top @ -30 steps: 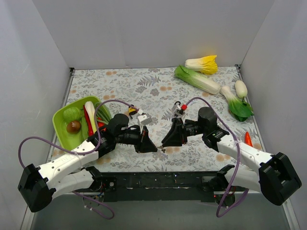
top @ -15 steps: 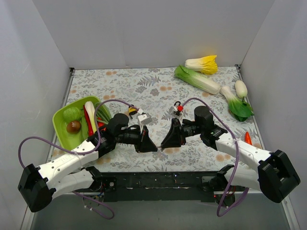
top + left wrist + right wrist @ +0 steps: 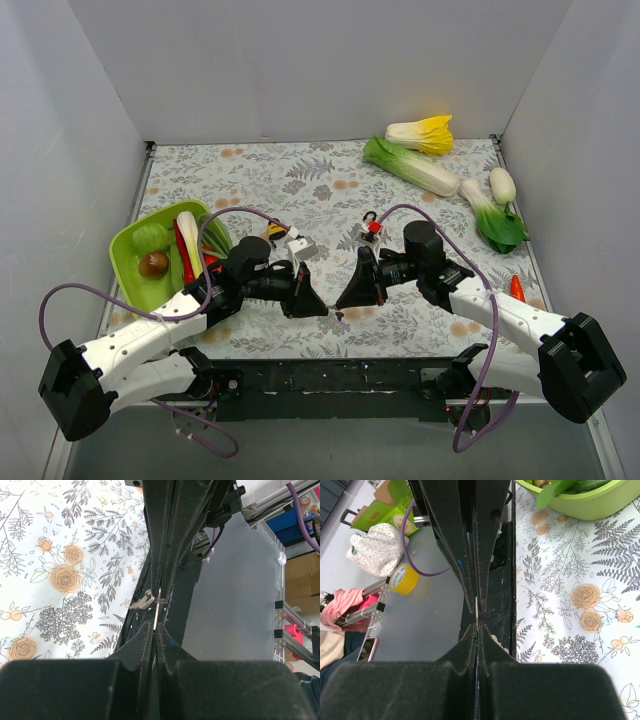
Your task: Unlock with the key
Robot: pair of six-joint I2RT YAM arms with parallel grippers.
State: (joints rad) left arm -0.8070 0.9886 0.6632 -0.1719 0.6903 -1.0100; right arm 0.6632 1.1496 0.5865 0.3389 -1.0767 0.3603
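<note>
Green bowl (image 3: 122, 240) at the bench's (image 3: 300, 180) left edge holds a mushroom (image 3: 153, 264), chilli (image 3: 183, 250), radish (image 3: 188, 222) and greens (image 3: 149, 238). Near the front edge, left fingers (image 3: 136, 644) and right fingers (image 3: 464, 646), both closed, pinch the key (image 3: 157, 614).

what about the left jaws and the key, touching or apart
Touching. The left wrist view shows the left gripper with its jaws shut on the thin silver blade of the key, whose ring sits just beyond their tips.

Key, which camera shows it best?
Left wrist: the key shows as a silver blade with a ring, between the left gripper and right gripper. Right wrist shows only a thin sliver; the top view shows it small.
</note>
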